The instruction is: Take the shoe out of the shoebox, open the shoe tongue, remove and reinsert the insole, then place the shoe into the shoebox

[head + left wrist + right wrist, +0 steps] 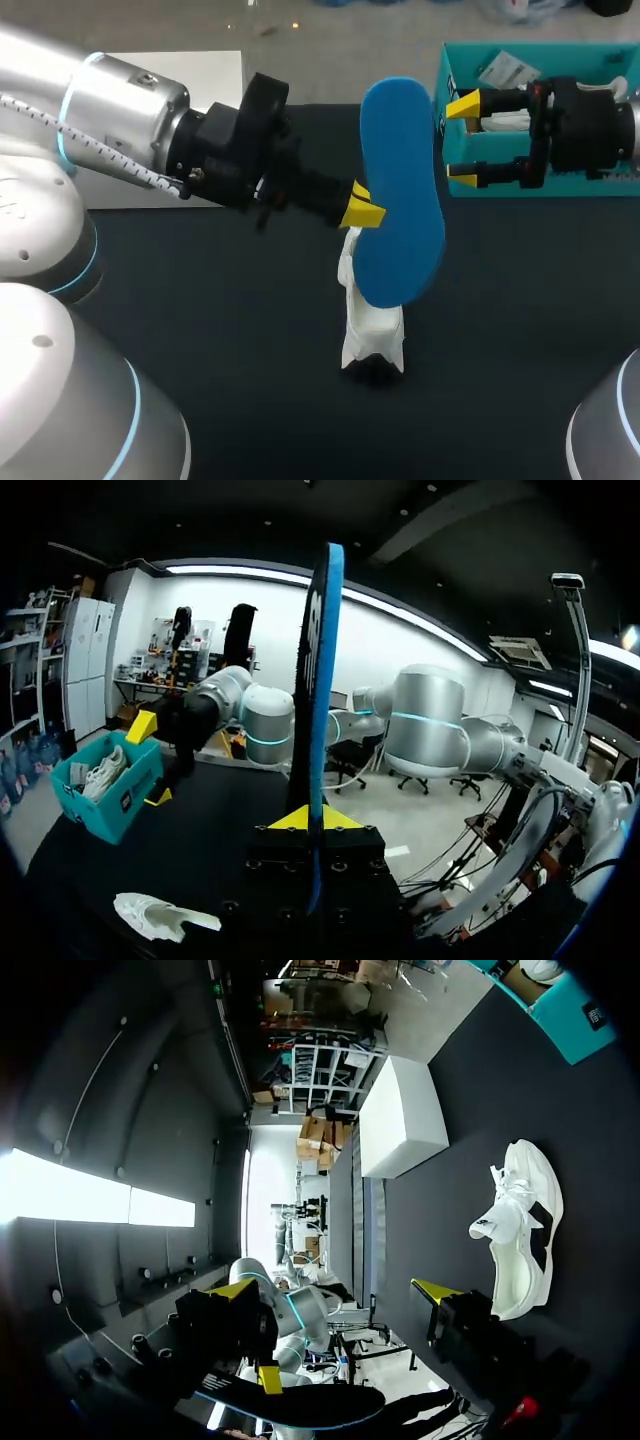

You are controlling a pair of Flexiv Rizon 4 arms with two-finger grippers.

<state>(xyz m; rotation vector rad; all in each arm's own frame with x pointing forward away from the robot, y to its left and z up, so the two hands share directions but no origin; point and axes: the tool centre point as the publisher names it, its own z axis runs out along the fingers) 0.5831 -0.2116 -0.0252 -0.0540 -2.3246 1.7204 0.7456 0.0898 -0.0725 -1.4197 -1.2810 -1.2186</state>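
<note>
**Head view.** The left arm (110, 110) comes in over the far left corner of the tabletop (230, 330). The left gripper (362, 208) has its fingers clenched on one long edge of the blue insole (400, 180), which is held raised above the tabletop's middle. The white shoe (372, 335) lies below it, partly hidden, with nothing touching it. The right gripper (462, 140) hangs released over the teal shoebox (447, 100) at the far right corner.

**Left wrist view.** The insole appears edge-on, upright between the yellow tips. The shoe lies on the tabletop under and beside the gripper.

**Right wrist view.** The fingers are spread wide with nothing between them. The shoe lies ahead of them.

**Hazards.**
- The grip covers only a small part of a long, flexible insole. It may pivot or slip when its end meets the shoe.
- The shoe is unrestrained. Insertion force would probably push it along the tabletop, or fold the tongue shut.
- The right gripper is well apart from the shoe and cannot brace it from there.

**Surface.** The tabletop is dark and matte. A white box (190, 75) stands at the far left corner, and the shoe lies well apart from both boxes.
</note>
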